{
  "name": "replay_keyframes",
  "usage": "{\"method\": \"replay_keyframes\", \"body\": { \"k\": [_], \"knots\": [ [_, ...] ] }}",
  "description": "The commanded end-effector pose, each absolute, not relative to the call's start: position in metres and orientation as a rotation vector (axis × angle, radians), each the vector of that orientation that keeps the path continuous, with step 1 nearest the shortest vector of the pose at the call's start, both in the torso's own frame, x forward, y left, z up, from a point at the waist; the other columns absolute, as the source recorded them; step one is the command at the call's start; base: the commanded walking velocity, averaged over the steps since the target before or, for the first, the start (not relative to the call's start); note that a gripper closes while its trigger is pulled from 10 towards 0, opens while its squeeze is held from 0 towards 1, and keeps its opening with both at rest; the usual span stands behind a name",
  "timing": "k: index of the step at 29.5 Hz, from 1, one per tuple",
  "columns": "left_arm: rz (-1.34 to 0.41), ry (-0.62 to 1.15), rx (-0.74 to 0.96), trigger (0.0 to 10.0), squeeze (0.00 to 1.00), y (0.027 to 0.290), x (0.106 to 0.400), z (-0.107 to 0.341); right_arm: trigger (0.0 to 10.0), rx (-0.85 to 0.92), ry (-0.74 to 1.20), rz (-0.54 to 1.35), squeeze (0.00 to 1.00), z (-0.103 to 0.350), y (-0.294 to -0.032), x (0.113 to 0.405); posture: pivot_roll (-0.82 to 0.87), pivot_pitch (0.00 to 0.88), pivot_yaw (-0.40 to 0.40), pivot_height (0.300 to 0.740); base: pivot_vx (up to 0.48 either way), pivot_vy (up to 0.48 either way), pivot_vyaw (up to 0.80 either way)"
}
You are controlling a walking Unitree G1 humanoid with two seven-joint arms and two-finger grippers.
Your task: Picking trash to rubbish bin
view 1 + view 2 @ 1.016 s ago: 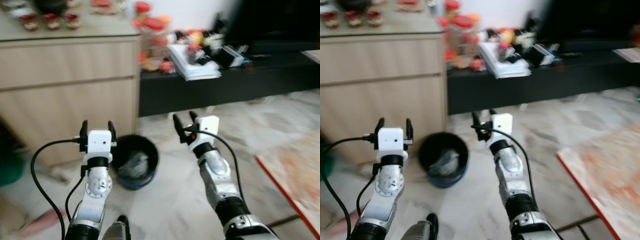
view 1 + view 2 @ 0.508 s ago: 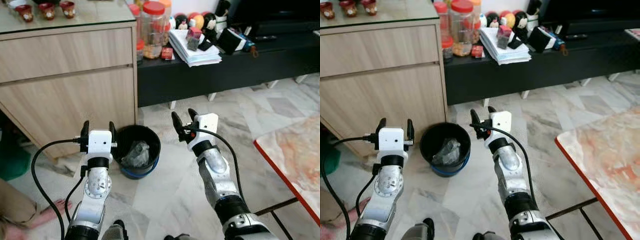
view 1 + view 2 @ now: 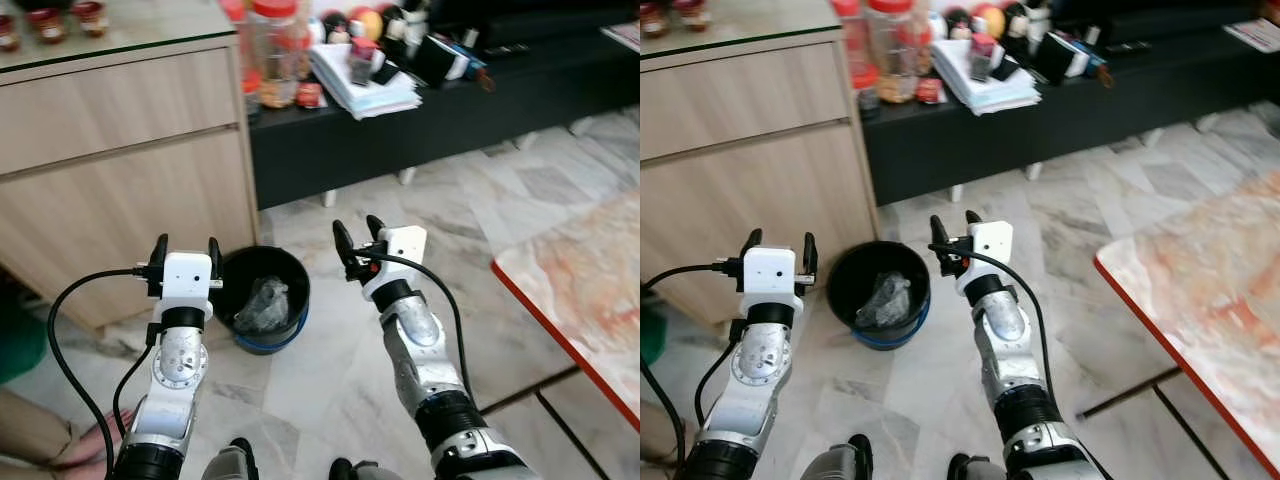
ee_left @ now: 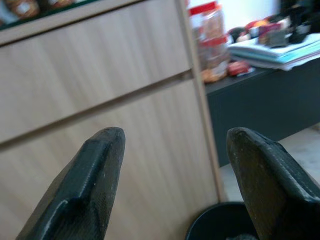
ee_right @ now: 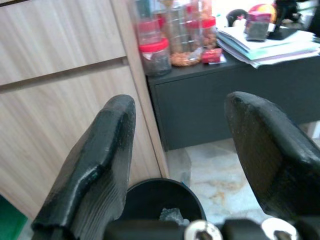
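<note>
Since a moment ago the view has steadied: the black rubbish bin (image 3: 262,298), crumpled trash (image 3: 260,305) inside, sits beside the wooden cabinet (image 3: 120,170), between the left gripper (image 3: 184,250) and right gripper (image 3: 355,236), both held up empty with fingers spread.

A round black rubbish bin (image 3: 262,300) with a blue base band stands upright on the marble floor (image 3: 480,230), holding what looks like crumpled clear plastic trash (image 3: 261,303).
</note>
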State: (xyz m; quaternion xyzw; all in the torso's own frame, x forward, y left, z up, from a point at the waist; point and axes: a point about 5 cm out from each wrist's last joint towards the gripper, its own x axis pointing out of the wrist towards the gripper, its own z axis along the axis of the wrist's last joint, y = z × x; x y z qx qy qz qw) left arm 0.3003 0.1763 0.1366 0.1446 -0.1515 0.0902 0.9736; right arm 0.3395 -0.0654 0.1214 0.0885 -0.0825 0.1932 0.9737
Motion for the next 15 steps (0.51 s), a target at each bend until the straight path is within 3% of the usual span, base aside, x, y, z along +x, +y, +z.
{"method": "replay_keyframes", "body": {
  "k": [1,9,15],
  "knots": [
    [0.158,-0.326,0.295,10.0,0.0,0.177,0.3,0.144,10.0,0.192,-0.166,0.398,0.0,0.122,-0.057,0.339,0.14,0.175,-0.006,0.74,0.0,0.0,-0.8],
    [0.127,-0.357,0.301,10.0,0.0,0.177,0.309,0.157,10.0,0.2,-0.208,0.394,0.0,0.132,-0.049,0.34,0.13,0.125,0.047,0.74,0.0,0.0,-0.8],
    [0.105,-0.355,0.295,10.0,0.0,0.17,0.314,0.156,10.0,0.186,-0.236,0.385,0.0,0.138,-0.051,0.343,0.11,0.098,0.044,0.74,0.0,0.0,-0.8]
  ]
}}
